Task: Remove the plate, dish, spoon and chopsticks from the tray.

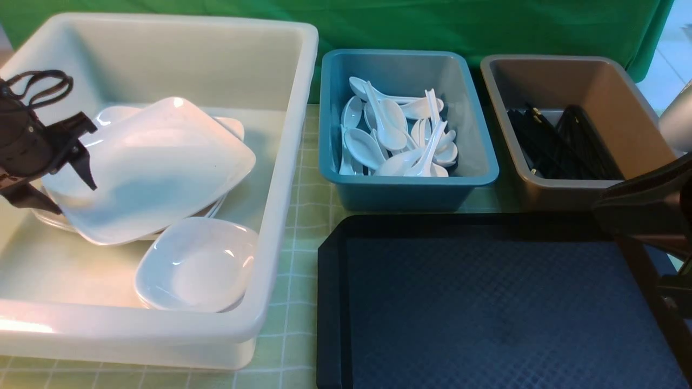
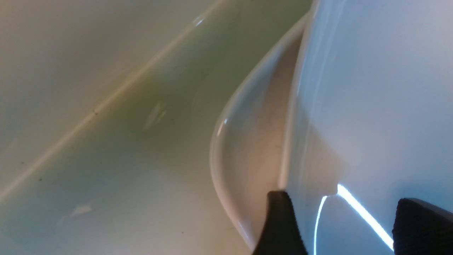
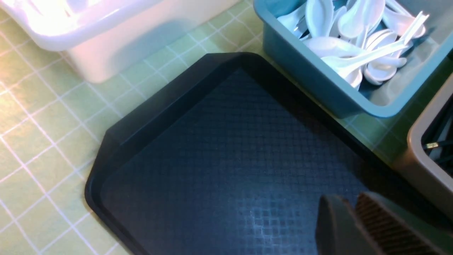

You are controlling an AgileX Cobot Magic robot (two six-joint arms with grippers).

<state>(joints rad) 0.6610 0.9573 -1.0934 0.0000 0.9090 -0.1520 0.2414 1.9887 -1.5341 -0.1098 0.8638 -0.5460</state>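
Observation:
The big white square plate [image 1: 151, 167] lies tilted in the white tub [image 1: 281, 178], leaning on a stack of other plates. My left gripper [image 1: 78, 200] is at the plate's left edge, open. In the left wrist view its fingers [image 2: 279, 223] stand wide apart on either side of the plate's rim [image 2: 371, 88]. A small deep dish [image 1: 197, 265] rests in the tub's near corner. The black tray [image 1: 486, 302] carries nothing. My right gripper [image 3: 350, 209] hovers shut over the tray's right side, holding nothing. Spoons [image 1: 400, 135] fill the teal bin, and chopsticks [image 1: 562, 143] lie in the grey-brown tub.
The teal bin [image 1: 405, 189] and the grey-brown tub [image 1: 611, 97] stand behind the tray. A green checked cloth [image 1: 303, 216] covers the table between the containers. The right arm [image 1: 649, 210] reaches in over the tray's right edge.

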